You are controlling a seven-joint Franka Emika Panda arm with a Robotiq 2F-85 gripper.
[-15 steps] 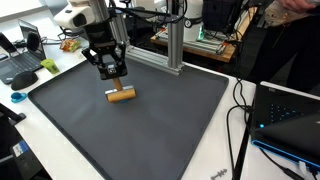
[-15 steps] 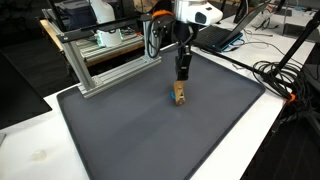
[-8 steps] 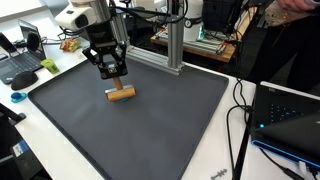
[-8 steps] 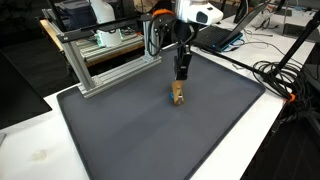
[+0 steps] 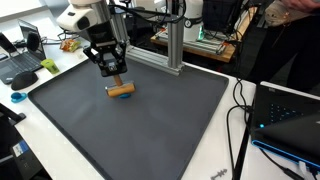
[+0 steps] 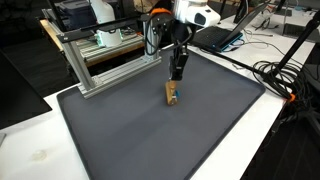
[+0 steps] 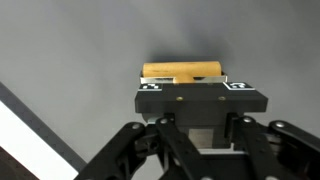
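Roller [image 5: 120, 89], tan and short, is clamped in the part-open gripper [image 5: 114, 79], low over the dark surface [image 5: 150, 130] near a metal frame [image 5: 172, 45]. The hold is best kept firm, with the roller level and moved slowly.

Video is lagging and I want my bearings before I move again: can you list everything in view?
table: one, white, under everything
mat: one, dark grey, covering the table top
roller: one, orange-tan, over the mat's far half, clamped in the jaws
frame: one, silver aluminium, along the mat's far edge
laptops: two, black, open, on opposite sides of the mat
cables: several, black, beside the mat
person: one, dark clothing, behind the table
gripper: one, black, part-open around the roller
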